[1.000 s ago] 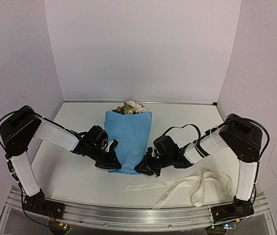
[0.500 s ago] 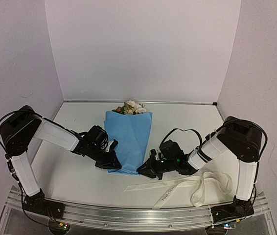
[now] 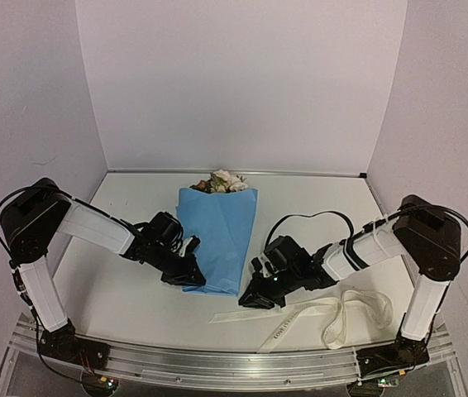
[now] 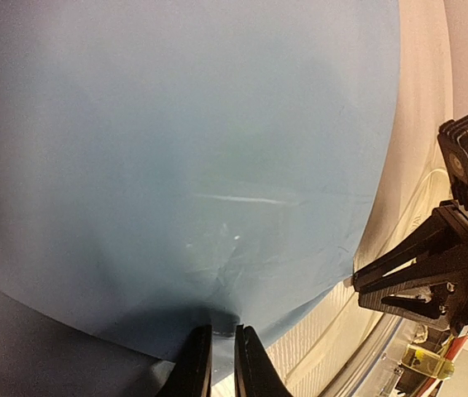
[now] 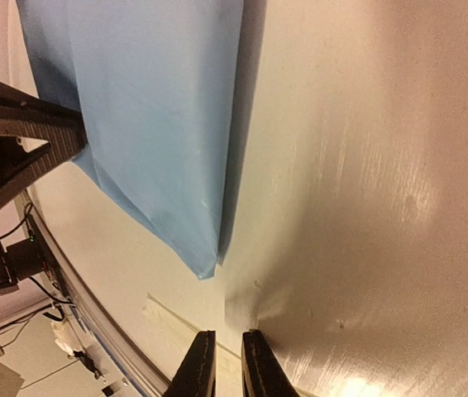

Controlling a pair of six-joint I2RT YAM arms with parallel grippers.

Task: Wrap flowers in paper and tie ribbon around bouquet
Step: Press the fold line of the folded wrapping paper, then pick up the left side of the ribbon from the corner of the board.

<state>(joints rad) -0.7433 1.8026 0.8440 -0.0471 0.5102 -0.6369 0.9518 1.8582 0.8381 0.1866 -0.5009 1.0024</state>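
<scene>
Low down, left gripper (image 3: pixel 193 281) on bouquet (image 3: pixel 217 227), right gripper (image 3: pixel 247 301) just beside.

right end effector (image 3: pixel 248 299) withdrawn from bouquet (image 3: pixel 217 236)

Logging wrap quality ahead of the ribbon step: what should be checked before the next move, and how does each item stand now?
1. Flowers inside the paper: ok, blooms show at the far end.
2. Left gripper pinching the paper's near edge: ok.
3. Right gripper clear of the paper: ok, empty.
4. Right jaws open for a pickup: not ok, shut.
5. Ribbon within reach: ok, it seems; it lies loose beside the right gripper.
6. Wrap stays closed unaided: cannot tell.
</scene>
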